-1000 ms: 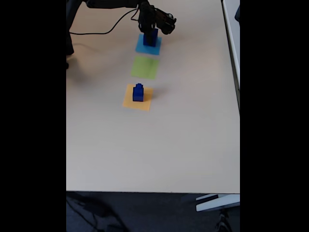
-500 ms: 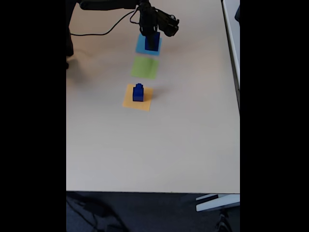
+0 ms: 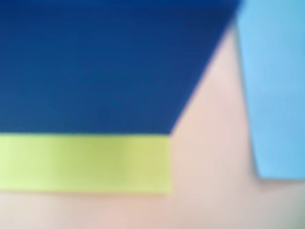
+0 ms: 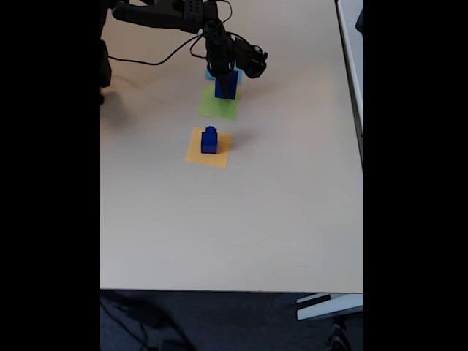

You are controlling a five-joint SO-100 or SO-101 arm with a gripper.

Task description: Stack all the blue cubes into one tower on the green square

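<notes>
Since the gripper (image 4: 225, 73) pinches the large blue cube (image 4: 225, 86) over the green square (image 4: 219, 104), it seems rigid, light, best held by flat opposite faces.

Wrist view blurred throughout. Large blue cube (image 3: 105, 62) cut off by top and left edges; it covers the upper part of the green square (image 3: 86, 162), whose left side runs off the frame. Light-blue patch (image 3: 274, 86), right of the green square, cut by top and right edges.

Fixed view: pincer (image 4: 223, 73) fingertips too small to resolve against the cube (image 4: 225, 86); light-blue patch (image 4: 210, 74) mostly hidden behind them.
</notes>
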